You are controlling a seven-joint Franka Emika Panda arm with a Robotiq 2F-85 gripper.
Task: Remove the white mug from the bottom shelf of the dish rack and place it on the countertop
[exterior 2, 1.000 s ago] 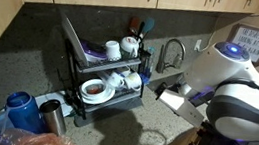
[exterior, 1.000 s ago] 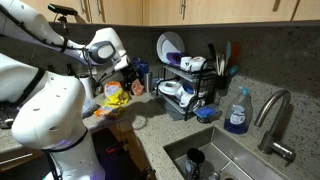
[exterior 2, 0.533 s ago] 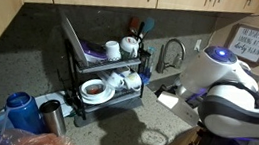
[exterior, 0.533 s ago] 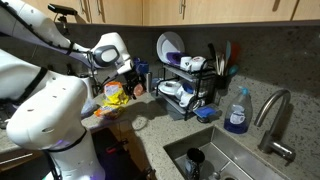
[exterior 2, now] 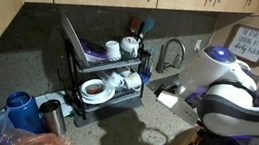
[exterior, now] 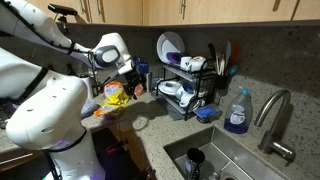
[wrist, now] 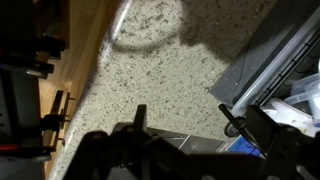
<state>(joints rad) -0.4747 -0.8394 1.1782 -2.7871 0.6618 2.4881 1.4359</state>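
- White mug (exterior 2: 120, 80) stands on the bottom shelf of the dish rack (exterior 2: 71, 50) in an exterior view, just beside a white bowl (exterior 2: 95, 89) at its 9 o'clock. More white crockery stands on the shelf above.
- In the same view the robot arm (exterior 2: 223, 90) fills the 3 o'clock side, well apart from the rack. A faucet (exterior 2: 172, 54) rises at the rack's 2 o'clock.
- In an exterior view the gripper (exterior: 130, 76) hangs over the bench (exterior: 160, 130) at 9 o'clock of the dish rack, near it but not touching. Its jaws are too small here to tell how far they are spread. White pieces crowd the bottom shelf, and the white mug cannot be singled out among them. A blue soap bottle (exterior: 237, 112) stands at the rack's 4 o'clock.
- In the wrist view the gripper (wrist: 188, 125) comes in from 6 o'clock, dark against the speckled bench. Its jaws look spread wide, with bare bench between them, and it has hold of nothing. The rack's dark frame crosses at 3 o'clock.
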